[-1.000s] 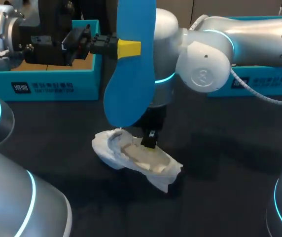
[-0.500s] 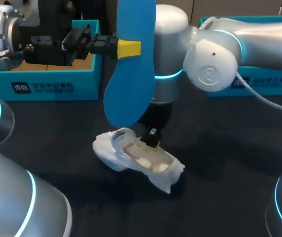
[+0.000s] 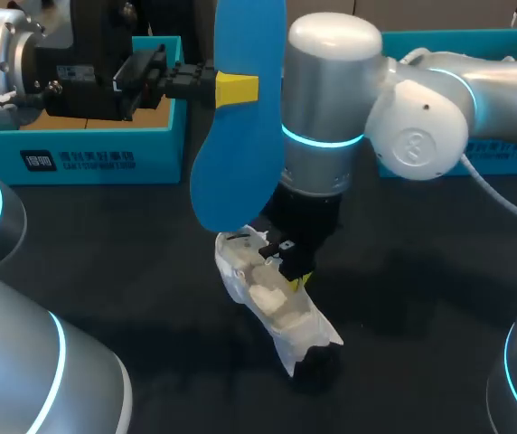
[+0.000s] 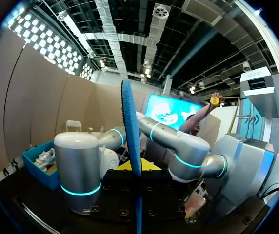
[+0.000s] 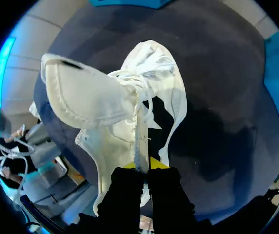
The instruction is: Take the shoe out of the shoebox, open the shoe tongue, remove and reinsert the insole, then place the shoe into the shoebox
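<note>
light: even, overhead | shadow: soft under shoe (image 3: pixel 272 307) on table (image 3: pixel 421 298) | glare: right arm (image 3: pixel 331 90)

Shoe and right arm: turned on the tabletop (image 3: pixel 439 271).
White shoe (image 3: pixel 272 307): earlier lying nearly crosswise, now swung to a steeper slant, with one end moved rightward under the arm and the other end nearer the front edge. Right arm (image 3: pixel 331 117): wrist section has swung right and now stands more upright, and the elbow joint has shifted right. Right tool (image 3: pixel 296 276): pinching the shoe's side wall, it has moved slightly right and forward with the shoe.
</note>
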